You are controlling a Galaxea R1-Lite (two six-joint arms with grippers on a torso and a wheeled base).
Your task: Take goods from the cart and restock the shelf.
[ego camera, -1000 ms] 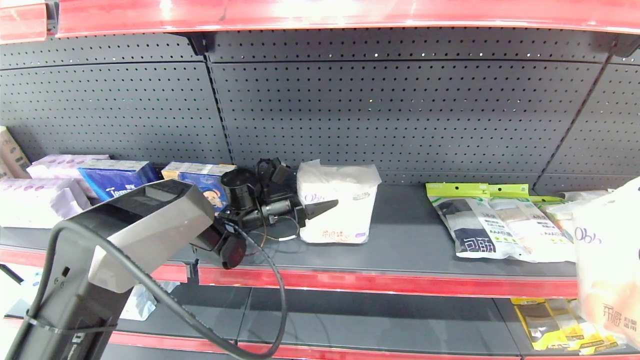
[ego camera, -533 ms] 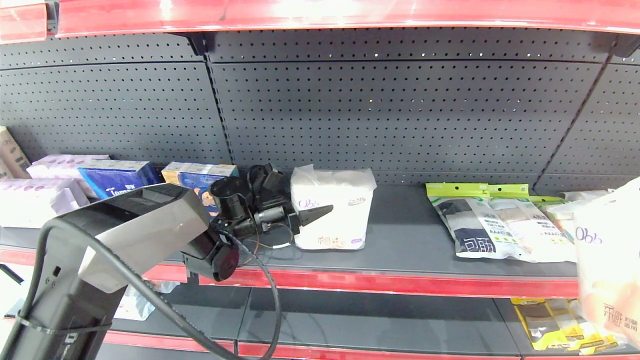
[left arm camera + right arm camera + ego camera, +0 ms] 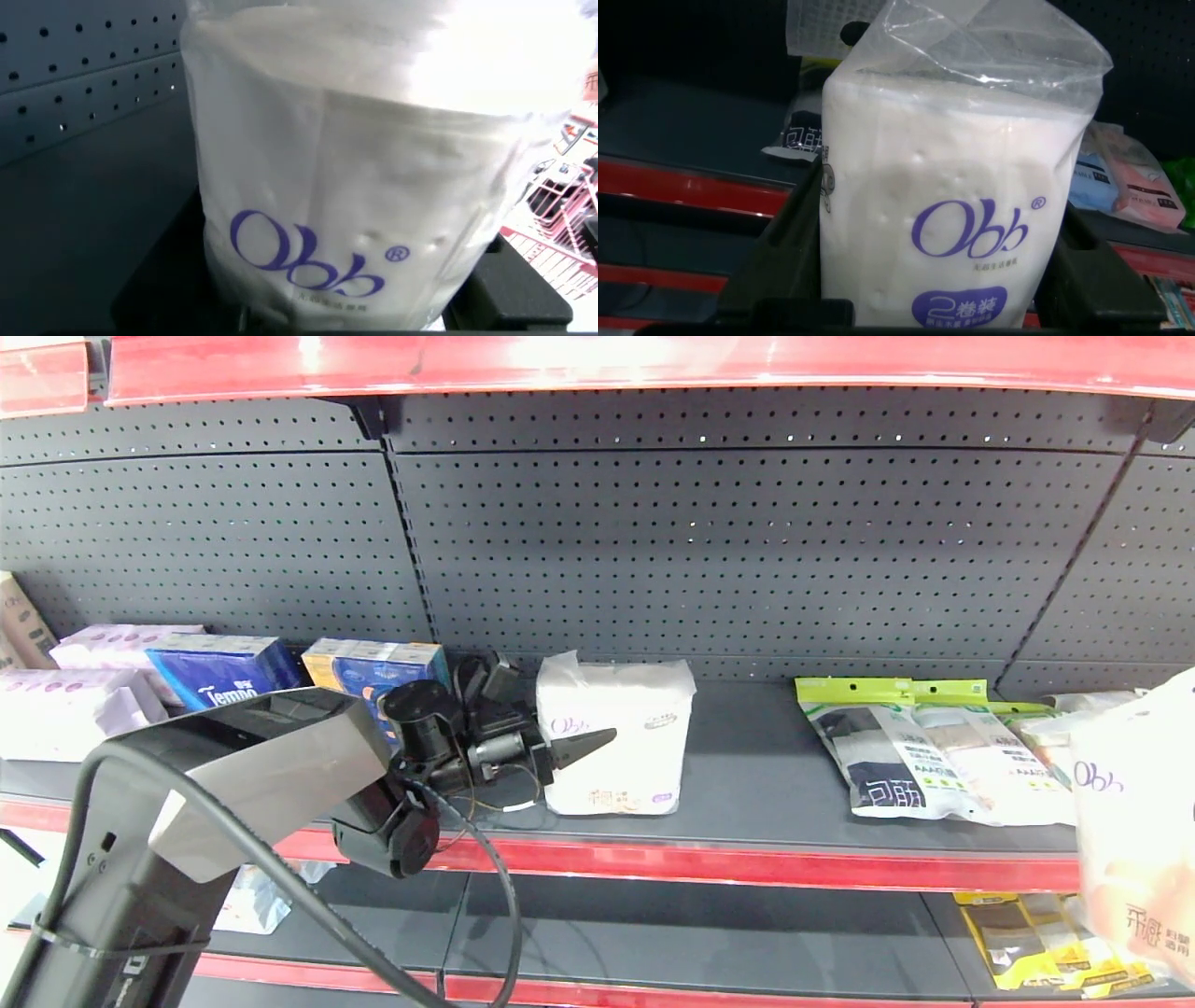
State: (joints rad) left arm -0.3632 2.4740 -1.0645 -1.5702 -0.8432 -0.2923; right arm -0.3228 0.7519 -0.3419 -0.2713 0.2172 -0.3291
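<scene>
The left gripper [image 3: 336, 297] is closed on a white plastic-wrapped pack of paper rolls [image 3: 635, 709], with a dark finger pressed to each side of the pack and one pointed finger [image 3: 583, 748] lying across the pack's front face. The pack stands upright between the jaws, its base on the dark grey metal shelf with a red front edge [image 3: 766, 775]. Just to the left of this gripper's wrist sits a blue and yellow box of tissues [image 3: 373, 665], and farther left lie a blue tissue pack [image 3: 219, 674] and pale lilac packs [image 3: 65, 709]. Well to the right of the gripper, flat packets with green header cards [image 3: 896, 747] lie on the same shelf. Behind the gripper rises a grey perforated back panel [image 3: 728, 541]. The right gripper [image 3: 938, 275] clamps a second white wrapped roll pack [image 3: 962, 196] upright between its black fingers. That pack hangs in front of the shelf's red edge, touching nothing but the jaws.
</scene>
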